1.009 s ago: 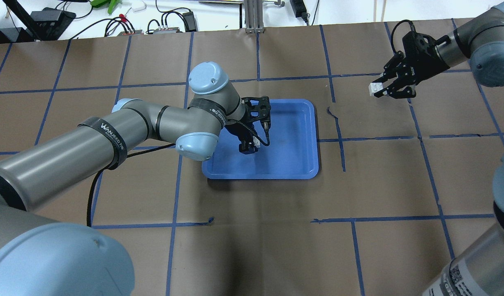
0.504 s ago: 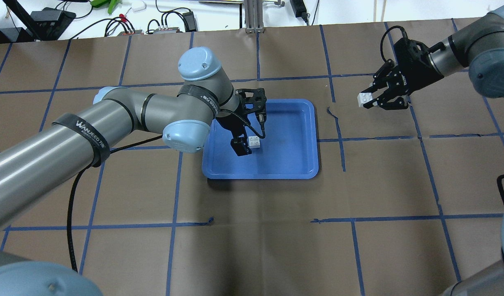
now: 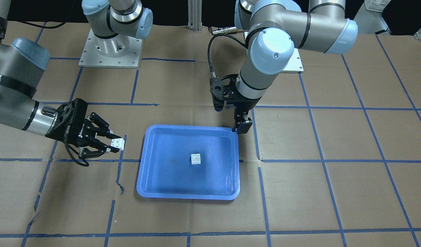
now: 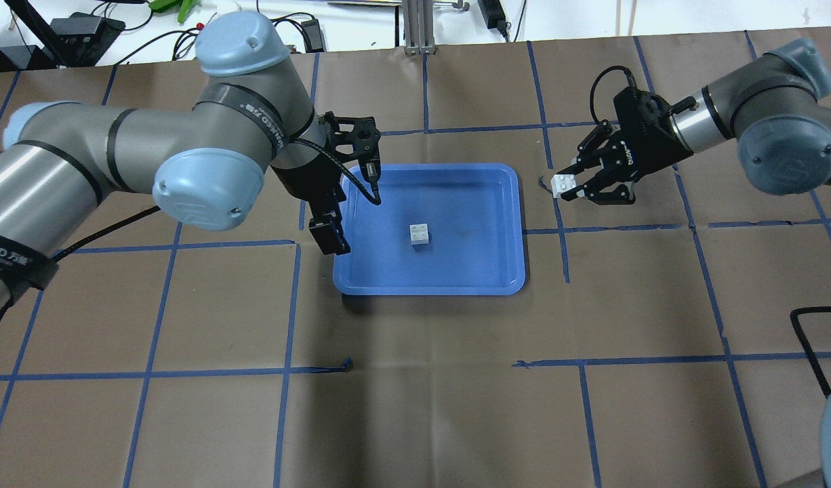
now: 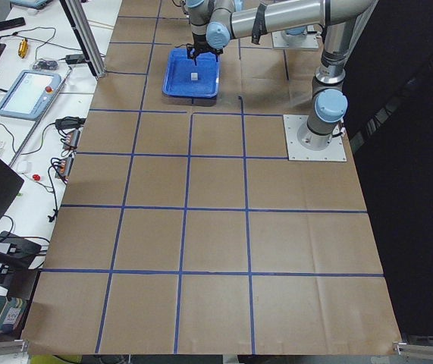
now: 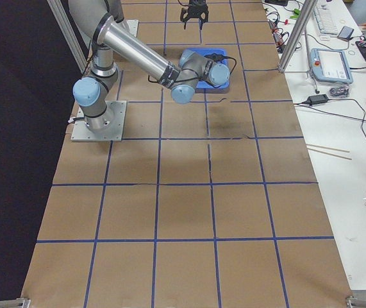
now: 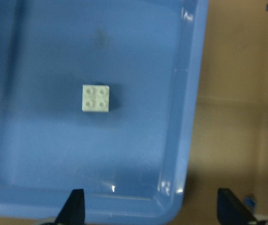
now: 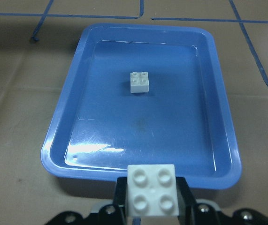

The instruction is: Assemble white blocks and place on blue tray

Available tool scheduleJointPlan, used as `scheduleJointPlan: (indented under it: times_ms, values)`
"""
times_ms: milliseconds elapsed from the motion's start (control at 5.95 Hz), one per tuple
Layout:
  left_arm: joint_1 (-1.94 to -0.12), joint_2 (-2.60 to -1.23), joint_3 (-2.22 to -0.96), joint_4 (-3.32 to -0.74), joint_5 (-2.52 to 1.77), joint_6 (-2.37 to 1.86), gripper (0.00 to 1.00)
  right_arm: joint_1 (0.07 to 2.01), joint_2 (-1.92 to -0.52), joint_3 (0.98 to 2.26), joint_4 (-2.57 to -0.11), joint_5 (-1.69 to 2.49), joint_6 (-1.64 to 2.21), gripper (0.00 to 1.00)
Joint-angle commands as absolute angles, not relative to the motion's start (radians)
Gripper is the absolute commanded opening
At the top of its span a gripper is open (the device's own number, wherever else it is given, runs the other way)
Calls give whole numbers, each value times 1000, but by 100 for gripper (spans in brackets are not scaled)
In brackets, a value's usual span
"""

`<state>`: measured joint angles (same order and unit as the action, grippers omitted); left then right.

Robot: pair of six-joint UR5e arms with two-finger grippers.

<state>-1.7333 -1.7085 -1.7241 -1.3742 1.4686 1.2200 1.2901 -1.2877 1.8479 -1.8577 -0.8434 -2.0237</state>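
One block (image 4: 419, 234) on tray (image 4: 476, 203), other (image 4: 562, 186) in end effector (image 4: 573, 188)

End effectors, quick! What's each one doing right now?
Left end effector: open, holding nothing.
Right end effector: closed, holding a block.

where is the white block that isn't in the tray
Overhead view: the white block is gripped in the right claw, just right of the blue tray, near its far right corner.
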Motion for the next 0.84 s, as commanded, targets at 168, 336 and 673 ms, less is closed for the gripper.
scheduleJointPlan:
  times_ms: [168, 336, 673]
  values:
    - [-1709, -1576, -1657, -1613, 1596, 1022, 99, 1394, -1282, 1955, -2136, -784, -1837, 17]
    - [-1709, -1545, -1660, -1615, 1623, 871, 99, 1449, -1264, 1977, -2234, -782, -1765, 17]
    - [-1706, -1487, -1663, -1594, 1666, 660, 99, 1496, -1188, 1980, -2391, -782, -1648, 17]
